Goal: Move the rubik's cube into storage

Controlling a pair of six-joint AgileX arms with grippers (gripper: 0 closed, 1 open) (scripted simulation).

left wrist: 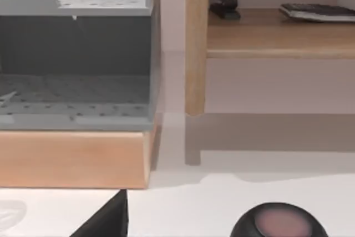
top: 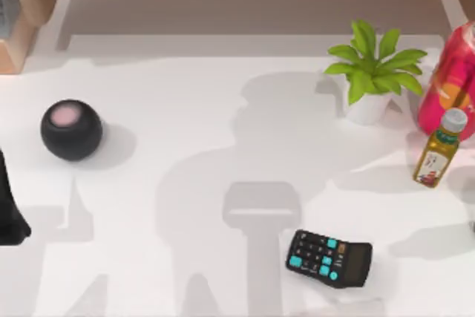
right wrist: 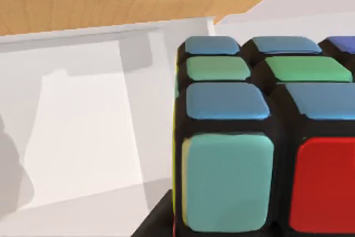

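White tabletop (top: pixel 185 206), wooden shelf unit along far edge.

- Smart speaker (top: pixel 71 130), black sphere, pink top: left side, free-standing.
- Calculator (top: pixel 329 258): near edge, right of centre, lying flat and skewed.
- Potted plant (top: pixel 373 72), oil bottle (top: pixel 441 147), red-pink pack (top: pixel 451 83): grouped at right side, upright, well apart from calculator.
- Left gripper (top: pixel 11 213): dark shape at table's left edge, looks parked; finger state cannot tell.
- Rubik's cube (right wrist: pixel 260 137): right wrist view, v. close to camera, a dark edge under it. Prob. carried by right arm, but fingers not seen, so grip cannot tell. Behind it white panels (right wrist: pixel 83 126) under wood, poss. a drawer or compartment, i.e. storage approach.

View diffs: top view gives table layout. Left wrist view adds grey perforated rack (left wrist: pixel 75 90) on wood base, keyboard (left wrist: pixel 319 11) on shelf. Right wrist view gives cube w/ surroundings.
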